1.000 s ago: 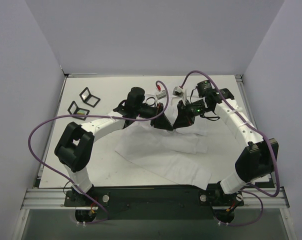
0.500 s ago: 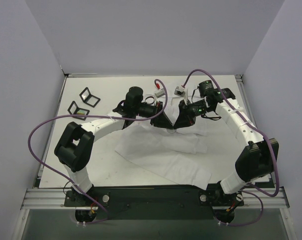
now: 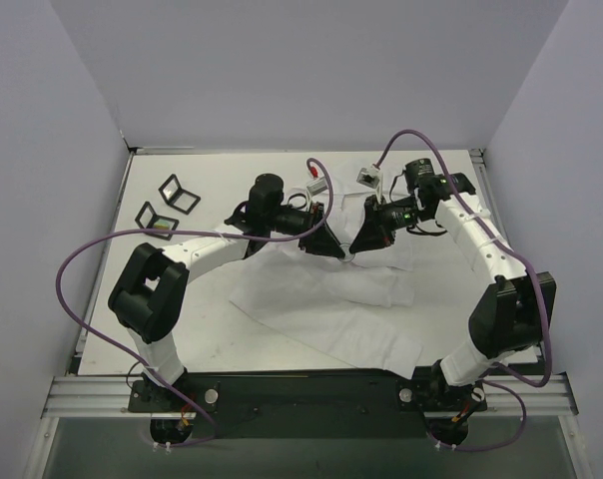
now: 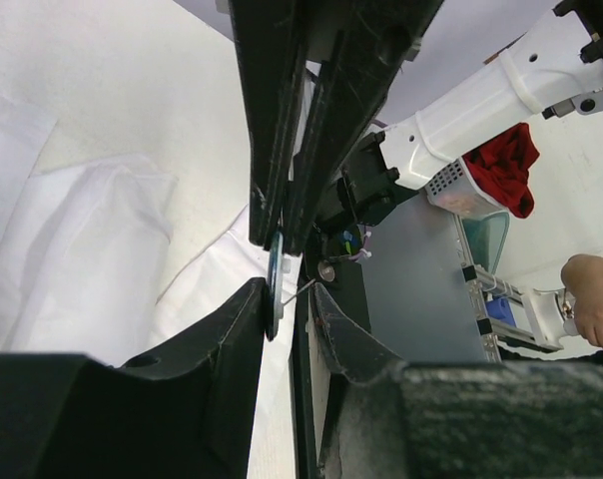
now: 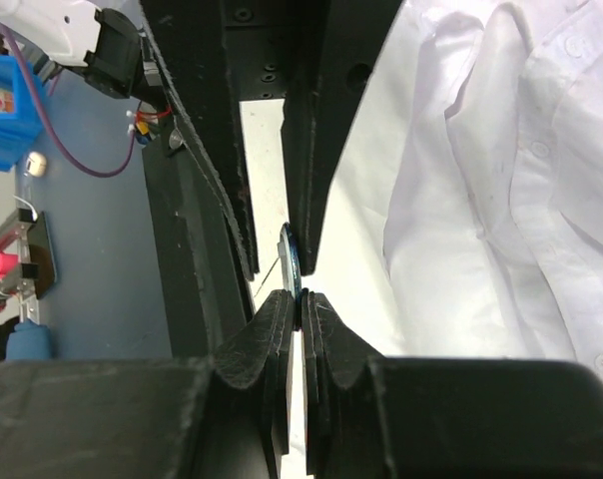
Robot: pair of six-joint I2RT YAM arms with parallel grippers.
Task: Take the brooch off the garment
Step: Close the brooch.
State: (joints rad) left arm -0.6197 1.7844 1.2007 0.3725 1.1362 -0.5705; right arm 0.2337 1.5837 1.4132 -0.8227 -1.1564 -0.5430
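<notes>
Well, on my right wrist feed the right gripper [image 5: 300, 304] is pinched tight on the brooch [image 5: 290, 261], a thin bluish disc seen edge-on with its pin [image 5: 270, 271] sticking out to one side. The left gripper [image 4: 288, 291] faces it tip to tip with its jaws parted. The disc sits in that gap, close against one jaw, though I cannot tell whether it touches. From above I see both grippers meeting over the far part of the garment [image 3: 321, 299], which lies spread and rumpled on the white table [image 3: 212, 170]. Its buttoned front shows just beside the right gripper on the wrist feed. The brooch is small but I can pick it out from overhead, between the gripper tips. Two small black frames [image 3: 179, 193] lie well apart from the garment at the table's far left
</notes>
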